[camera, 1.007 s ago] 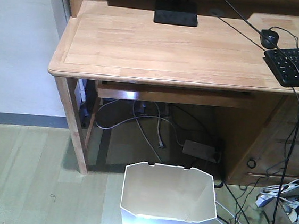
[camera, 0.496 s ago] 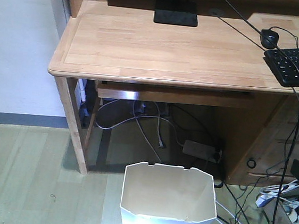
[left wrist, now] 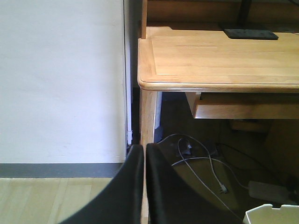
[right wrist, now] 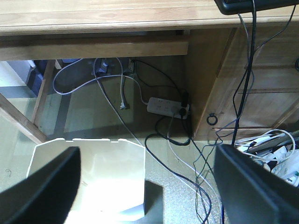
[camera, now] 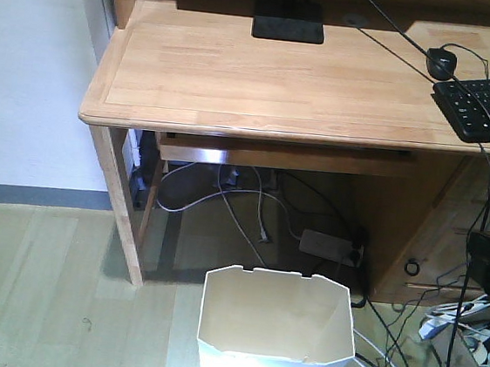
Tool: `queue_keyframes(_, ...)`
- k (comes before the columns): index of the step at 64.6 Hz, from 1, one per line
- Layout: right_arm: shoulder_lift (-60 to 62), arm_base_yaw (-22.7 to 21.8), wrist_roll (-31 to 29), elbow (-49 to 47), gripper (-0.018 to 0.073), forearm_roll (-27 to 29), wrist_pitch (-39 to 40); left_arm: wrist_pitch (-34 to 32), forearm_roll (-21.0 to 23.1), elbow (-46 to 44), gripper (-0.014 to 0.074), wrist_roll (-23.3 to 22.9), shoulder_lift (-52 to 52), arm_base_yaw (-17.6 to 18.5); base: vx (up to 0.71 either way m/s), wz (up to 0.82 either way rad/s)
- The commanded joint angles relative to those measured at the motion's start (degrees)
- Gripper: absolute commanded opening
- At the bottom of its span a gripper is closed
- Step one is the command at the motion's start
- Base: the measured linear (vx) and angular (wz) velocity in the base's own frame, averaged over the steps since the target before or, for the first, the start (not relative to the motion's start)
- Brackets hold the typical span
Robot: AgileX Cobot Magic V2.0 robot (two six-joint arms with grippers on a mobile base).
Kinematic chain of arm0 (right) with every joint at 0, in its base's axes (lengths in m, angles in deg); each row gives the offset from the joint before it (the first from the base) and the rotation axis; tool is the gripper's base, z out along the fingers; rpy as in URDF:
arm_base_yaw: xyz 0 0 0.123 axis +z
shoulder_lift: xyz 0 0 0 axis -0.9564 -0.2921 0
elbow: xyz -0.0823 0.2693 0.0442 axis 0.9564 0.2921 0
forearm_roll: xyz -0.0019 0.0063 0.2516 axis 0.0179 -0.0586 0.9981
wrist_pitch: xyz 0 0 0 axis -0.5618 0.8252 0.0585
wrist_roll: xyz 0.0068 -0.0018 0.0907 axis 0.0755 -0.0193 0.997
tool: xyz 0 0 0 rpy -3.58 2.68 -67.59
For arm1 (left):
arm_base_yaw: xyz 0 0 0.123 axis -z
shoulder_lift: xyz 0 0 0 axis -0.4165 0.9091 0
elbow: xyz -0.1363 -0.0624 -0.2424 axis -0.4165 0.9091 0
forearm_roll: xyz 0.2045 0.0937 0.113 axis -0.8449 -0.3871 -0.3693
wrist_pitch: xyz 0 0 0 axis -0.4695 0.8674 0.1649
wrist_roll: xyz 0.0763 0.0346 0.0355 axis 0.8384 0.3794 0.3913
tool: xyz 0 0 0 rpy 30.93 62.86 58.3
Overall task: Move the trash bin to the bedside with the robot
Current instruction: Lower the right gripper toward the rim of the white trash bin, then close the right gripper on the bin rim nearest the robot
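Jaws of right gripper (right wrist: 148, 184) wide apart to the right of trash bin (right wrist: 110, 168), left gripper's (left wrist: 145, 184) together.

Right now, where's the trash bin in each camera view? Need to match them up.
Exterior front-facing: trash bin at bottom centre, on the floor in front of the desk.
Left wrist: only a corner of its rim, at the bottom right edge.
Right wrist: lower left, cut off by the bottom edge.
Shared landmark: the power strip on the floor under the desk.
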Motion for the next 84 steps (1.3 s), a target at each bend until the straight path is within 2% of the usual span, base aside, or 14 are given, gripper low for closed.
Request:
queue_keyframes(1, -0.05, -0.04, 0.49, -2.0, 0.06, 1.29, 3.12, -4.18, 0.13, 0.19, -0.0006, -0.25, 1.02, 0.05, 0.0, 0.0)
queue_keyframes(11, -2.55, -0.04, 0.79, -4.3, 0.0576, 2.43, -0.17, -4.18, 0.13, 0.19, -0.0006, -0.25, 1.02, 0.05, 0.0, 0.0)
queue_keyframes(25, -14.56, -0.04, -0.12, -12.61, 0.0555, 3.06, -5.28, -4.18, 0.13, 0.19, -0.0006, -0.25, 1.02, 0.05, 0.0, 0.0)
queue_keyframes(38, -25.47, -0.21, -4.11, -17.94, 0.0538, 5.45, -6.04, -4.18, 0.13, 0.19, -0.0006, -0.25, 1.02, 0.05, 0.0, 0.0)
queue_keyframes(43, -29.75, -2.7, -5.28, -19.92, 0.0533, 8.0, -6.66, -4.18, 0.13, 0.19, -0.0006, -0.25, 1.02, 0.05, 0.0, 0.0)
queue_keyframes(47, -33.6, -6.58, -7.61, -21.48, 0.0528, 12.37, -7.27, -4.18, 0.13, 0.19, -0.0006, -0.25, 1.02, 0.05, 0.0, 0.0)
queue_keyframes(50, -35.95, -9.49, -10.58, -22.3, 0.0526, 16.08, -7.42, -4.18, 0.13, 0.19, -0.0006, -0.25, 1.02, 0.05, 0.0, 0.0)
queue_keyframes(56, -41.18, -15.57, -21.37, -23.66, 0.052, 26.36, -7.42, -4.18, 0.13, 0.19, -0.0006, -0.25, 1.02, 0.05, 0.0, 0.0)
queue_keyframes(66, -51.07, -22.11, -37.55, -24.19, 0.0518, 39.86, -7.13, -4.18, 0.13, 0.19, -0.0006, -0.25, 1.02, 0.05, 0.0, 0.0)
queue_keyframes(76, -60.7, -22.46, -55.13, -24.19, 0.0518, 48.85, -3.53, -4.18, 0.13, 0.19, -0.0006, -0.25, 1.02, 0.05, 0.0, 0.0)
queue_keyframes(84, -67.92, -20.84, -65.14, -24.32, 0.0518, 56.91, 1.82, -4.18, 0.13, 0.19, -0.0006, -0.25, 1.02, 0.05, 0.0, 0.0)
